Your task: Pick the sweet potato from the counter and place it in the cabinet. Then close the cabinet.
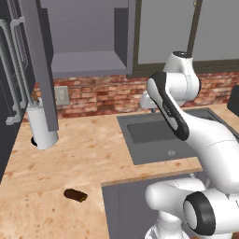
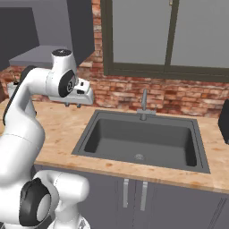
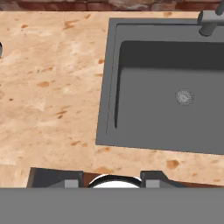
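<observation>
- Left base view: nearest us, past the robot's own base, the sweet potato (image 1: 75, 195) lies on the bench (image 1: 88, 144) at the near left, alone, well apart from everything else. Farther back on the left stands a white paper towel roll (image 1: 42, 126). Above it the cabinet (image 1: 88, 51) is open, its door (image 1: 41, 60) swung out toward us with the shelf bare. The sink (image 1: 158, 133) sits to the right.
- Right base view: nearest us are grey base cabinet doors (image 2: 134, 197), then the sink with its faucet (image 2: 144, 105) at the far rim. The hand (image 2: 74, 104) hangs over the bench left of the sink, pointing down. We judge its jaws open with nothing between them.
- Hand view: the fingertips (image 3: 70, 180) sit at the bottom edge, over bare bench beside the sink's left rim; the drain (image 3: 184, 96) shows to the right. Nothing is held.
- Risk, as we judge it: the potato is well to the near left of the hand, so a long reach is needed. The lump is small and rounded, and a pinch off-centre could roll it away or squeeze it out. The open door stands between potato and shelf, so a careless lift could clip its edge.
- We can read no brands, labels or writing anywhere.
</observation>
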